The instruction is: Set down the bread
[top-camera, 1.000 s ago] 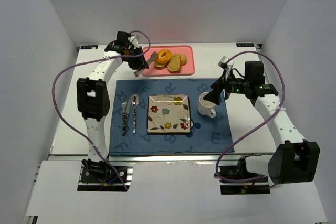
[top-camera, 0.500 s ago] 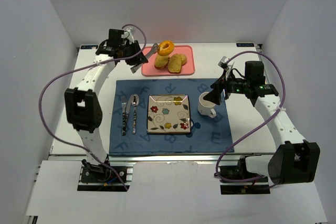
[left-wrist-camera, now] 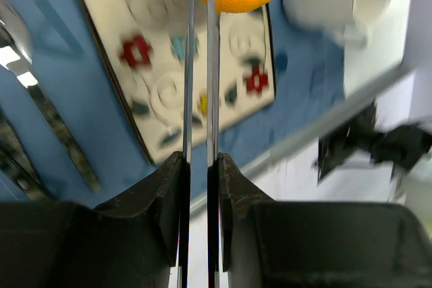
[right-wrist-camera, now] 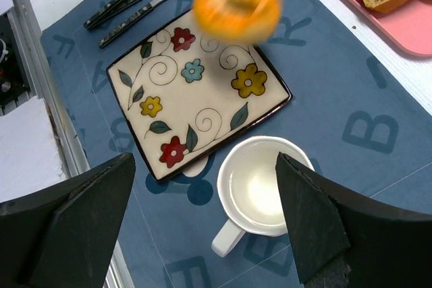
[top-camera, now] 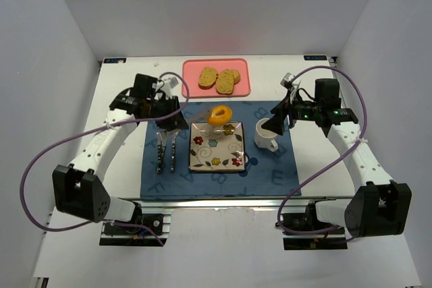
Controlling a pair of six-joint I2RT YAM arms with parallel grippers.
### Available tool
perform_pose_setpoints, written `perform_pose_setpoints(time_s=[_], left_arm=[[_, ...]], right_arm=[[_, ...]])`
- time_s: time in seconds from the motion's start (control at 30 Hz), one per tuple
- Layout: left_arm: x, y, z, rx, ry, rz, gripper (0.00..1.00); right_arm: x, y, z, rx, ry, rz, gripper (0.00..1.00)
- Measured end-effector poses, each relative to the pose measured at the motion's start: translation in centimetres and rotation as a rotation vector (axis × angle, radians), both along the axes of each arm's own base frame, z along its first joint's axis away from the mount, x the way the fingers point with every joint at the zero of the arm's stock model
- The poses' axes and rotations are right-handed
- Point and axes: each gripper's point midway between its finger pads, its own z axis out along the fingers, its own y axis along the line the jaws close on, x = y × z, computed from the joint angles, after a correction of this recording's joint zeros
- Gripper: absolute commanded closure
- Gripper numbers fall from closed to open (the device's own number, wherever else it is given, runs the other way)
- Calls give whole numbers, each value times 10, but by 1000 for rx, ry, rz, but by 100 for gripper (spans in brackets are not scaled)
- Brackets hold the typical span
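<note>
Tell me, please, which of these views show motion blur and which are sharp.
Right wrist: the bread is smeared by motion, the plate and cup crisp. Left wrist: everything beneath the tongs is streaked and soft. Top external: even light, largely sharp.

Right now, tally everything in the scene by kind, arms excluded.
Ring bun: 1
Bread slices: 3
Tongs: 1
Fork: 1
Knife: 1
Spoon: 1
Plate: 1
Mug: 1
Pink tray: 1
Blue placemat: 1
Total: 12
</note>
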Motion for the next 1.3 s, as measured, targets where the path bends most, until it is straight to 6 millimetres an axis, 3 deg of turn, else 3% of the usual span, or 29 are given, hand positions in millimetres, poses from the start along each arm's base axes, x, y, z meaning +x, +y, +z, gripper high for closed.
perform_pose_setpoints(time_s=[0.13,0.23,0.37,0.5,0.73,0.93,1.1,1.2,1.3], left_arm=[[-42,-6,-9,22,44,-72,93],[-61,-7,-17,34,64,-103,91],[-76,-7,-36,77,106,-135,70],[-81,-5,-43,109,116,-138,60],[-70,-4,-42,134,92,-129,48],[-48,-8,-12,128,-17,-117,47],[-33,-12,-5,129,-43,-111,46],[-10,-16,-4,147,-61,-95,46],[34,-28,0,162,-111,-66,46]], right_arm=[[0,0,-1,-4,-3,3,11],[1,0,-3,-6,4,5,11],[1,0,-6,-7,15,5,11],[1,0,-6,-8,16,4,11],[-1,-1,-8,-14,21,7,11],[-1,-1,-8,-15,20,9,11],[-1,-1,-8,-15,20,9,11],[-1,-1,-8,-14,20,9,11],[-1,-1,-8,-11,23,7,11]])
